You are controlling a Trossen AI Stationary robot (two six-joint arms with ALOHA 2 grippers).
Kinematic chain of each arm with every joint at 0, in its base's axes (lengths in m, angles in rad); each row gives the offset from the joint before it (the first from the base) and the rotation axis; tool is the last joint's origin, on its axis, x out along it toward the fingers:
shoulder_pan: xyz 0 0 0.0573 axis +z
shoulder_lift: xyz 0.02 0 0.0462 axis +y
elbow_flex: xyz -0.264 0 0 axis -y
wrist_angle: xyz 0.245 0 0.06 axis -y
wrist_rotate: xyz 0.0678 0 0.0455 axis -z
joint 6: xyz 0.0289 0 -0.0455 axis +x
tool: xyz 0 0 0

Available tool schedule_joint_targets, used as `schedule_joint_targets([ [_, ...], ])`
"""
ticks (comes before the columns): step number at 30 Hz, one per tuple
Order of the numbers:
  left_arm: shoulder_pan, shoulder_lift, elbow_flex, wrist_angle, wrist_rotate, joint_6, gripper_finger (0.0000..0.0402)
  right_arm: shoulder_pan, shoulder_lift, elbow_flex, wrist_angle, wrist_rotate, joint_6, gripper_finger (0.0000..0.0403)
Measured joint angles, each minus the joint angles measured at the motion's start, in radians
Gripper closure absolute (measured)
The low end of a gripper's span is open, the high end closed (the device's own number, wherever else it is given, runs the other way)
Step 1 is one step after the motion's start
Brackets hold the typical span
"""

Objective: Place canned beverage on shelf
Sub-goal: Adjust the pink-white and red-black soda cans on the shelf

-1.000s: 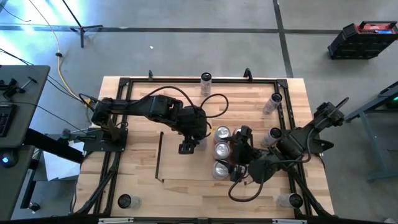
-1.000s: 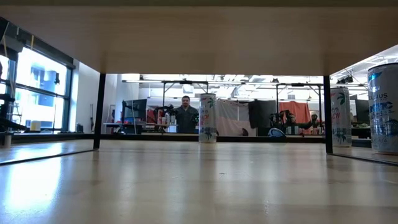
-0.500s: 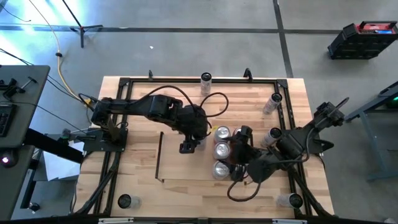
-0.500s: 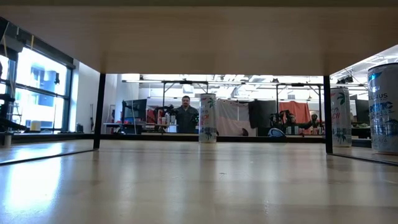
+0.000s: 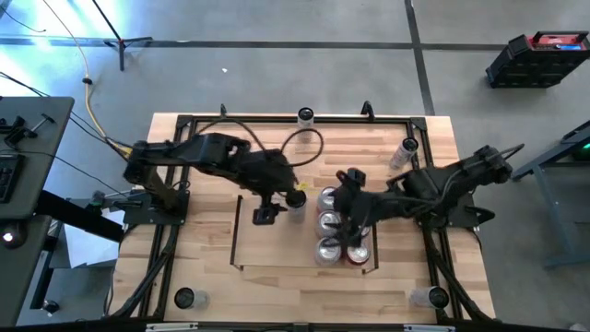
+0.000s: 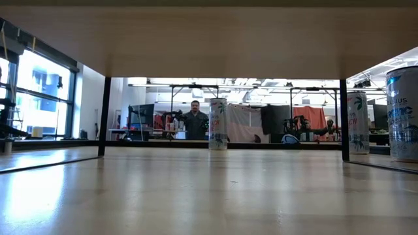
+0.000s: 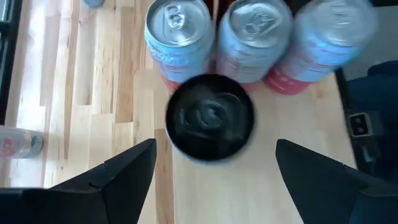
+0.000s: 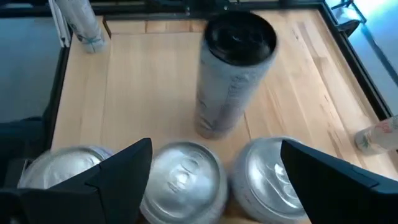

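A black-topped grey can [image 5: 297,198] [image 7: 210,115] [image 8: 233,74] stands upright on its base on the light-wood shelf [image 5: 277,244]. It is just left of a row of silver-topped cans [image 5: 329,222]. My left gripper [image 5: 265,215] [image 7: 211,180] hangs open above and to the left of the black-topped can, one finger off to each side of it. My right gripper [image 5: 348,221] [image 8: 221,180] hangs open over the cans on the shelf's right side, facing the table's left.
Red-sided cans [image 5: 358,254] stand right of the silver-topped row. Loose cans sit at the far edge [image 5: 304,117], far right [image 5: 407,153], near left [image 5: 184,298] and near right [image 5: 430,297]. The shelf's thin black rail [image 5: 238,231] bounds bare wood on its left.
My left gripper has drawn back toward the table's left edge and risen, uncovering the black-topped can, which stays upright on the shelf. My right arm has swung toward the far edge, and its gripper has turned and shifted over the cans, uncovering the red can at the near right.
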Motion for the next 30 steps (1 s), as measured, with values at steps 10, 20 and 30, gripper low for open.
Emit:
schedule_joint_targets([
  [10,-0.106,-0.123,0.001,-0.008,-0.107,-0.022,0.008,-0.096,-0.012,0.0,-0.089,-0.124,-0.013,0.0061],
  [20,-0.152,-0.143,0.001,-0.007,-0.156,-0.022,0.008,-0.104,0.018,0.0,-0.081,-0.171,-0.056,0.0061],
  [30,-0.152,-0.143,0.001,-0.007,-0.156,-0.022,0.008,-0.104,0.038,0.003,-0.054,-0.17,-0.055,0.0061],
])
